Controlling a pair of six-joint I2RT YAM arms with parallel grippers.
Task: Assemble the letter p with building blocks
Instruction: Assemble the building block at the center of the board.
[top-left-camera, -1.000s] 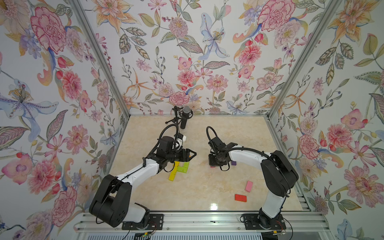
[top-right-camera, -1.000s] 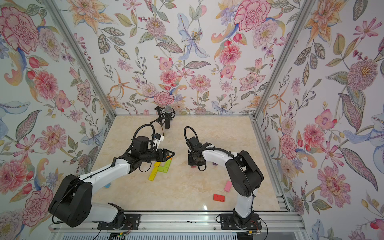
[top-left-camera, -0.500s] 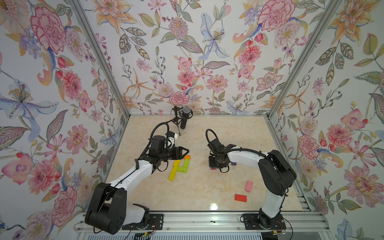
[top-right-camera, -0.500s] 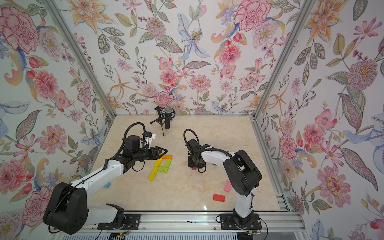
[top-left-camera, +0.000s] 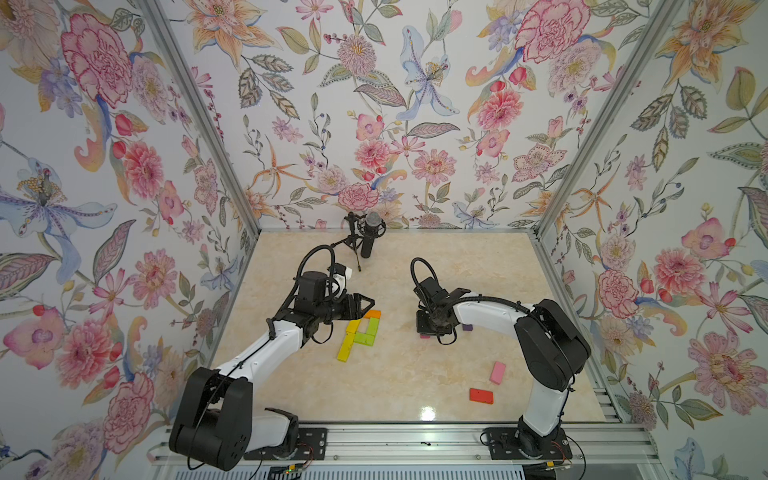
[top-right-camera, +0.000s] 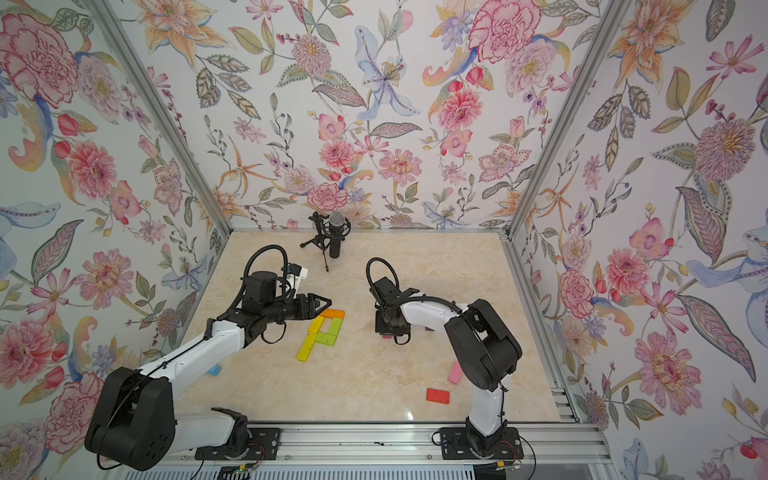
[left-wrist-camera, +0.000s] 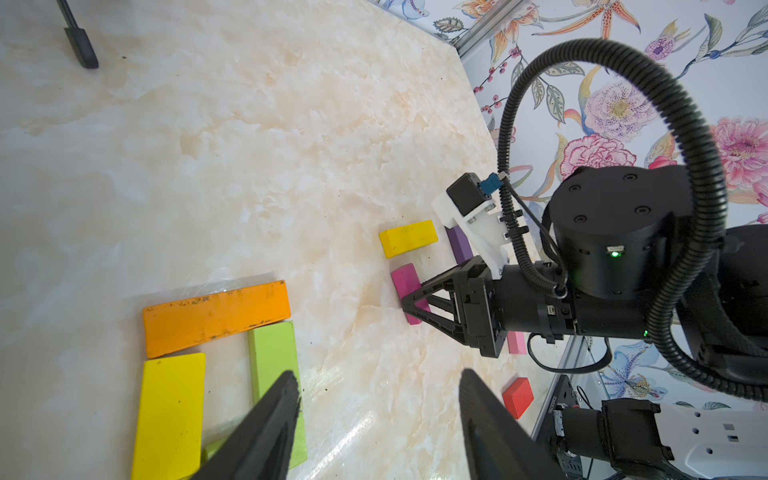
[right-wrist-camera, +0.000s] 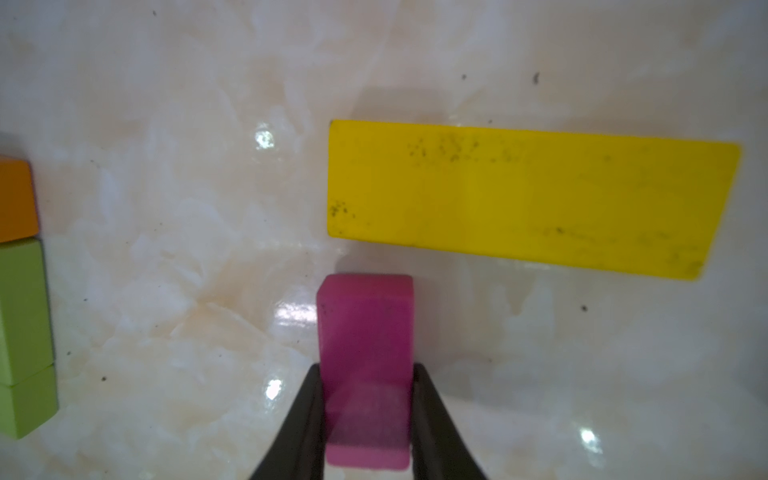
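Note:
Orange (top-left-camera: 374, 314), lime green (top-left-camera: 371, 327) and yellow (top-left-camera: 346, 350) building blocks lie together as a P shape left of the table's middle in both top views. My left gripper (left-wrist-camera: 379, 380) hovers open and empty just off the shape's orange block (left-wrist-camera: 216, 316), with its left finger over the lime block (left-wrist-camera: 274, 357). My right gripper (right-wrist-camera: 365, 370) is shut on a magenta block (right-wrist-camera: 365, 328) that looks to be resting on the table. A loose yellow block (right-wrist-camera: 532, 199) lies just beyond it. In a top view the right gripper (top-left-camera: 432, 329) sits under its wrist, mostly hidden.
A purple block (top-left-camera: 468, 327) lies beside the right arm. Pink (top-left-camera: 497, 372) and red (top-left-camera: 482, 395) blocks lie near the front right. A blue block (top-right-camera: 214, 370) lies under the left arm. A microphone on a stand (top-left-camera: 370, 237) is at the back.
The left arm has drawn back to the left, away from the P shape, uncovering the orange block. The right gripper has stayed on the magenta block.

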